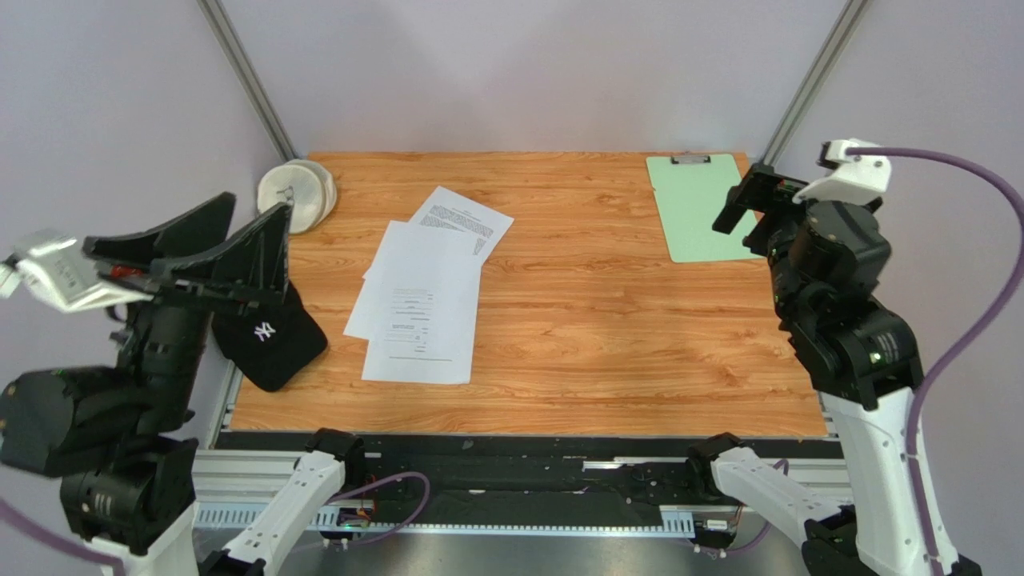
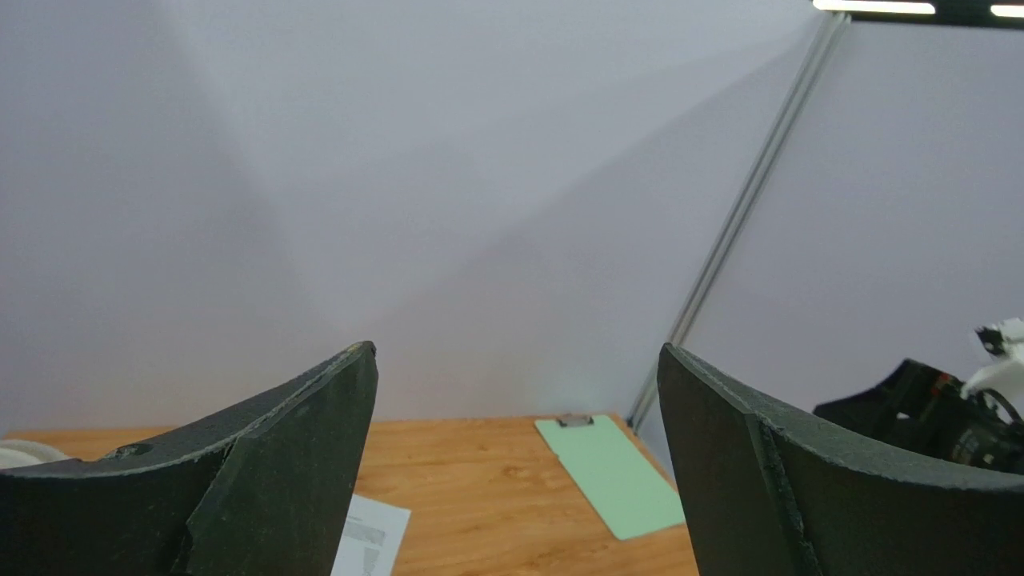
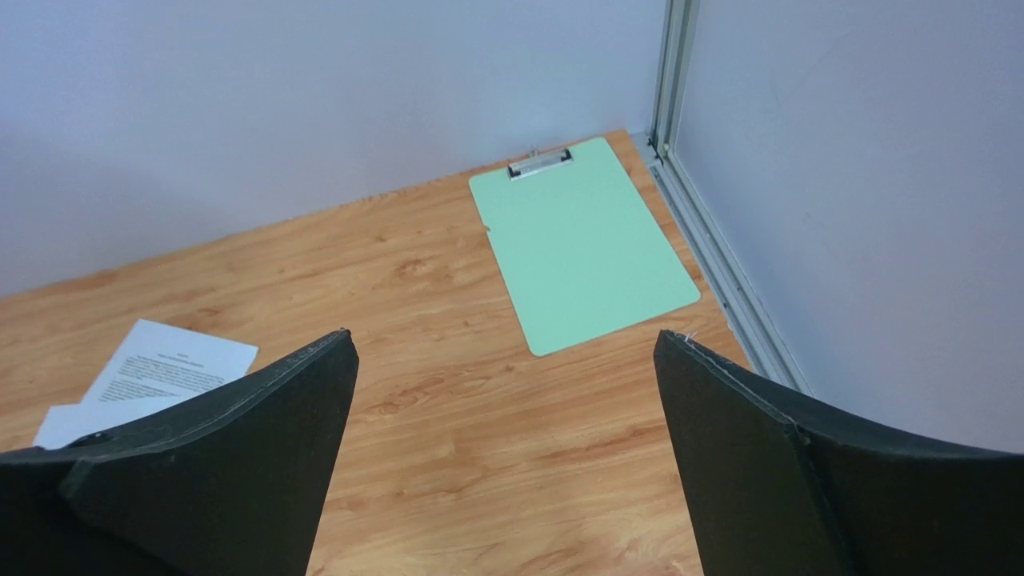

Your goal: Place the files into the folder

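Note:
Three white printed sheets, the files (image 1: 423, 288), lie overlapping on the wooden table left of centre; they also show in the right wrist view (image 3: 168, 366) and a corner shows in the left wrist view (image 2: 373, 537). The pale green folder (image 1: 701, 207), a clipboard with a metal clip at its far edge, lies at the far right corner; it also shows in the left wrist view (image 2: 611, 475) and the right wrist view (image 3: 577, 244). My left gripper (image 1: 259, 220) is open and empty, raised at the table's left edge. My right gripper (image 1: 748, 202) is open and empty, raised over the folder's right side.
A black cap (image 1: 267, 339) with a white logo lies at the table's left edge under my left arm. A white round object (image 1: 297, 193) sits at the far left corner. Grey walls and metal posts (image 1: 811, 82) close the back and sides.

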Controlling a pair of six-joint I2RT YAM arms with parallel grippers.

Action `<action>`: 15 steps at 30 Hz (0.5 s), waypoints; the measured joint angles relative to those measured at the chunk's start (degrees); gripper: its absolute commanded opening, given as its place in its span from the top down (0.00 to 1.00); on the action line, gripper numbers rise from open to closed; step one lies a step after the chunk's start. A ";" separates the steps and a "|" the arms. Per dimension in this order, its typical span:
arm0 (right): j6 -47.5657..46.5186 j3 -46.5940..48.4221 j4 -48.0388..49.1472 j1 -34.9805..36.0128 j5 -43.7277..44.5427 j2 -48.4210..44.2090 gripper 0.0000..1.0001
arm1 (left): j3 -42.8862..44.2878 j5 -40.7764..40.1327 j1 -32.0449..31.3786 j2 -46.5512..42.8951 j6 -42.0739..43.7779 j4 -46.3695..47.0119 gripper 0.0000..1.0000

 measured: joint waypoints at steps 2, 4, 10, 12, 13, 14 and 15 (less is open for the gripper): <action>0.52 -1.33 0.00 -0.02 0.02 1.44 0.00 | -0.04 3.26 0.00 2.40 -0.07 -0.66 0.05; 1.36 -3.08 0.13 -0.33 -0.11 3.50 0.00 | -0.35 7.34 0.00 5.22 -0.24 -0.85 0.14; 4.31 -11.54 5.64 -7.80 -8.33 10.03 0.03 | -5.64 19.34 -0.74 15.76 -1.79 -1.40 0.17; 5.29 -12.52 7.37 -11.74 -12.41 14.82 0.04 | -9.66 20.31 -3.06 18.91 -1.97 -1.29 0.17; 5.51 -12.39 8.66 -13.22 -13.73 18.60 0.05 | -11.72 20.24 -3.98 20.22 -2.08 -1.25 0.17; 5.55 -11.67 9.53 -14.40 -14.34 22.08 0.06 | -15.10 20.06 -5.55 21.62 -2.51 -0.79 0.17; 5.55 -10.36 10.32 -15.34 -15.17 26.49 0.09 | -18.23 20.13 -6.99 22.51 -3.02 -0.72 0.17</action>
